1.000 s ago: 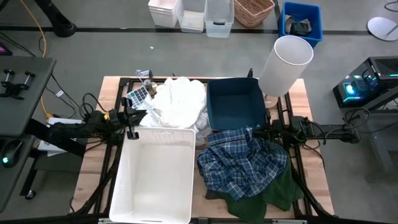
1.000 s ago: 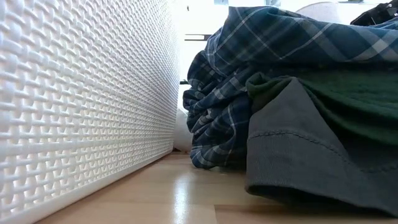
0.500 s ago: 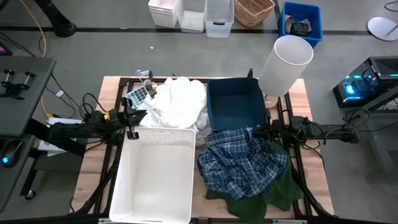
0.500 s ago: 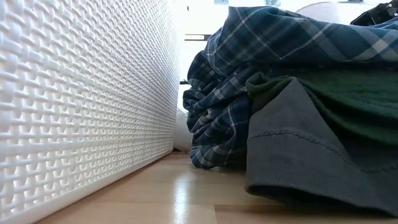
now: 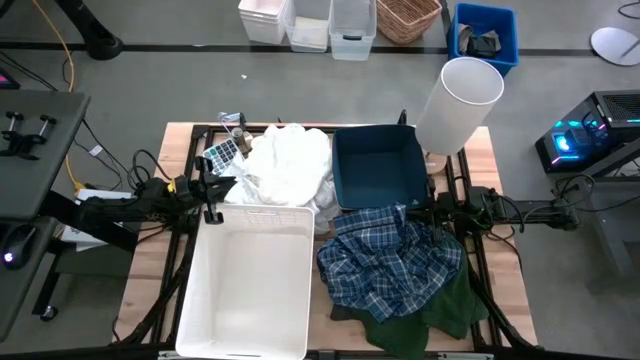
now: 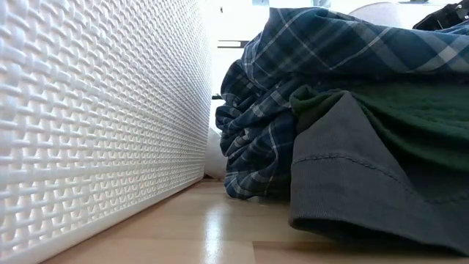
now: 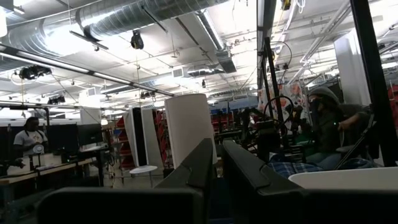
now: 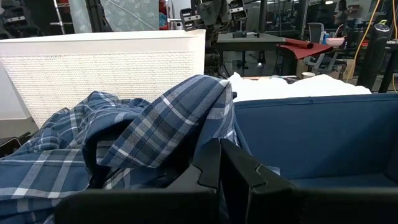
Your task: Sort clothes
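Two tools pressed together, left tool [image 5: 210,187], right tool [image 5: 432,212], crumpled plaid shirt [image 5: 390,262]

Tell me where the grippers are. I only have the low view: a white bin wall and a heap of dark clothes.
Observer: The right gripper sits shut at the far edge of the plaid shirt, next to the dark blue bin.
Operator: And the left one?
Observer: The left gripper is shut on nothing, by the far left corner of the white bin.
Operator: Any whites on the table?
Observer: Yes, a white clothes pile lies behind the white bin, left of the dark blue bin.
Operator: Anything sorted yet?
Observer: No, both bins are empty.
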